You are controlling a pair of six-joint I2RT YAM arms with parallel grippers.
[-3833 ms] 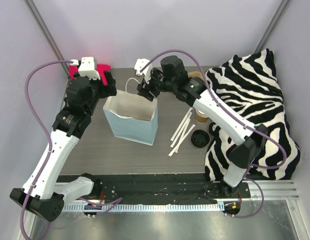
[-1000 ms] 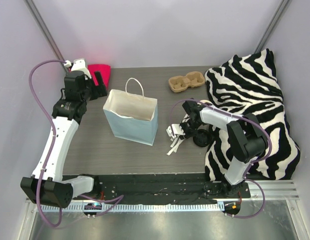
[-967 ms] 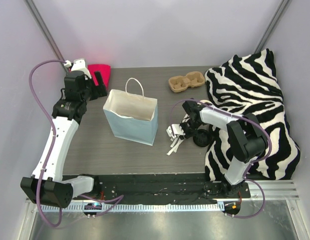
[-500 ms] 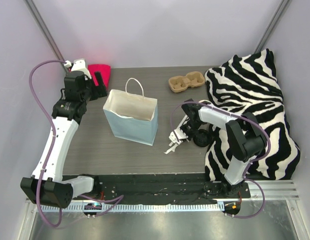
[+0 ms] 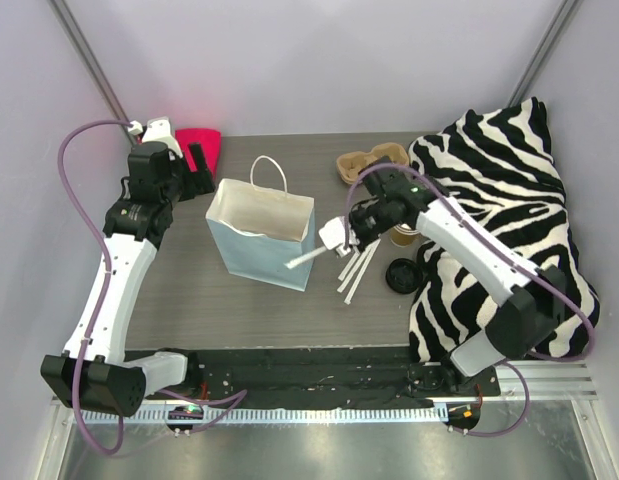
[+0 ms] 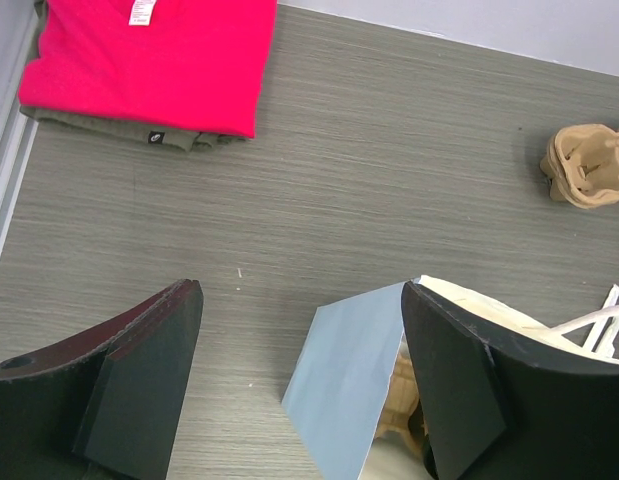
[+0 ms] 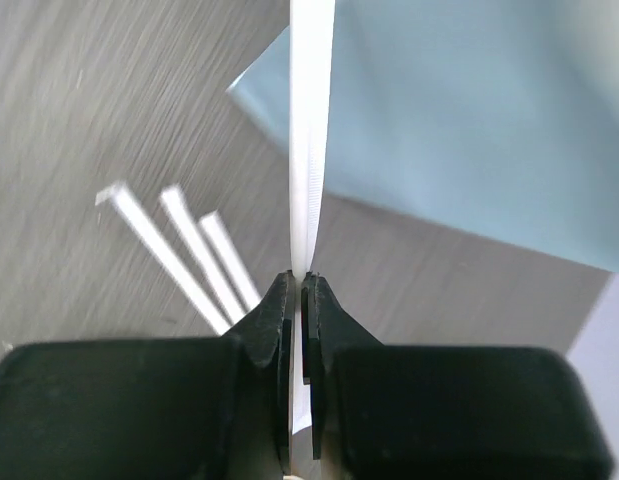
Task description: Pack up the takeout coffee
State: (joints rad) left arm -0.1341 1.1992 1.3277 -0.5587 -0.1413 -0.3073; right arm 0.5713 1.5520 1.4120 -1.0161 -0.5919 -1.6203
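The takeout coffee cup (image 5: 402,237), tan paper, stands by the zebra cloth, partly behind my right arm. Its black lid (image 5: 400,275) lies apart on the table in front of it. My right gripper (image 5: 334,243) hovers at the right side of the light blue bag (image 5: 264,240), shut on a white wrapped straw (image 5: 307,258). In the right wrist view the straw (image 7: 309,190) sticks straight out of the gripper (image 7: 297,285) toward the bag (image 7: 469,120). My left gripper (image 5: 201,165) stands open behind the bag's left corner, and it (image 6: 304,390) holds nothing.
Three more straws (image 5: 354,270) lie on the table right of the bag. A brown pulp carrier (image 5: 364,162) sits at the back. A zebra-striped cloth (image 5: 509,220) fills the right side. A folded red cloth (image 6: 149,60) lies at the back left.
My right gripper has shut on one straw, lifted it off the table and carried it up and left to the bag's side. The left arm has moved down and a little to the side.
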